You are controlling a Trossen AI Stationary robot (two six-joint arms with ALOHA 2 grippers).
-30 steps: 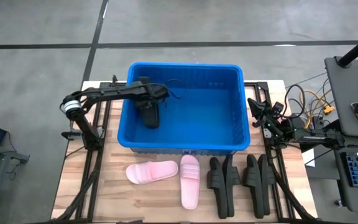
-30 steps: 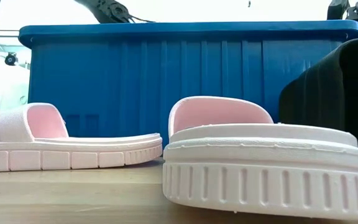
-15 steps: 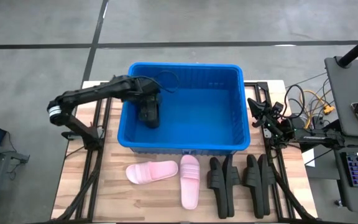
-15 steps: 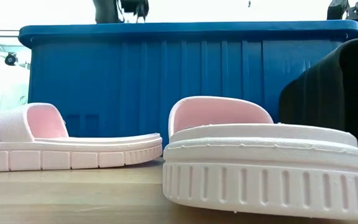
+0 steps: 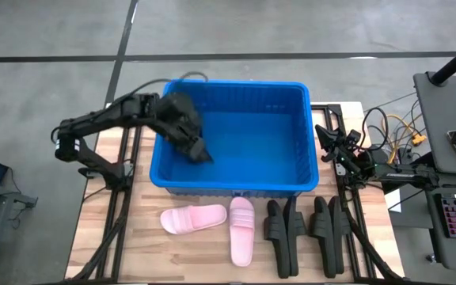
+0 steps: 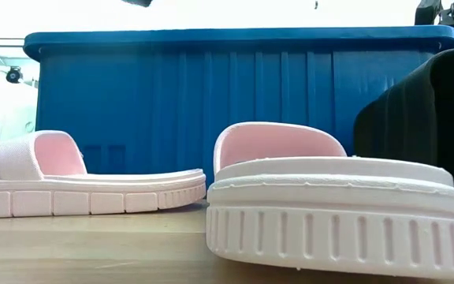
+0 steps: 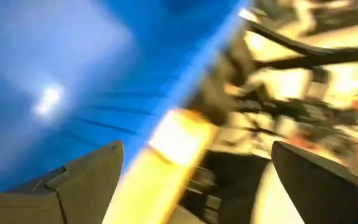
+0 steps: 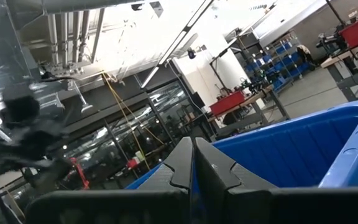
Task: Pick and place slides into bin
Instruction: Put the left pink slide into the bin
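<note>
The blue bin (image 5: 236, 188) stands at the table's far middle. My left gripper (image 5: 201, 152) hangs over the bin's left part; in its wrist view (image 7: 197, 148) the fingers are wide apart with nothing between them. A black slide lies under it in the bin. Two pink slides (image 5: 192, 219) (image 5: 241, 229) rest on their soles and several black slides (image 5: 283, 229) (image 5: 331, 231) on their side edges on the table in front of the bin. My right gripper (image 5: 321, 131) waits shut at the bin's right side.
The low view shows the pink slides (image 6: 85, 181) (image 6: 329, 213) and a black slide (image 6: 424, 126) close in front of the bin's near wall (image 6: 211, 102). Black frame rails (image 5: 125, 198) run along both table sides. Cables (image 5: 386, 127) lie at the right.
My left arm still reaches over the bin. Its gripper has risen, almost leaving the top of the low view, and has turned above the bin's left part. The slides on the table have kept still.
</note>
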